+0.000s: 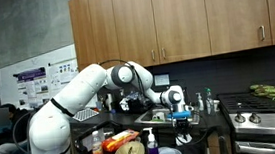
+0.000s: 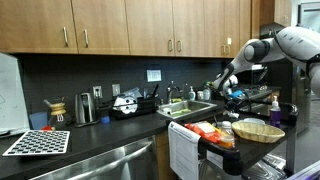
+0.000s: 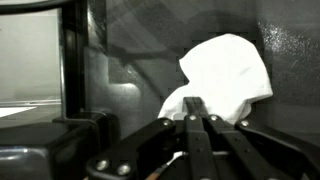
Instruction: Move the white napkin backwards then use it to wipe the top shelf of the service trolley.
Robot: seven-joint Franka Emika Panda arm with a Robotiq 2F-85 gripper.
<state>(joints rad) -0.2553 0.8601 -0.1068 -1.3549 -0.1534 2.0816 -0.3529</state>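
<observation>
Soft white napkin (image 3: 228,78) lies on dark speckled shelf (image 3: 290,60).

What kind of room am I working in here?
A kitchen, probably a shared one in an office or lab: wooden cabinets overhead, a sink, a stove, and a research-style poster.

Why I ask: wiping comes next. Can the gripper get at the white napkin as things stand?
Likely yes: in the wrist view the gripper seems closed on the white napkin at its lower edge, with nothing in the way.
</observation>
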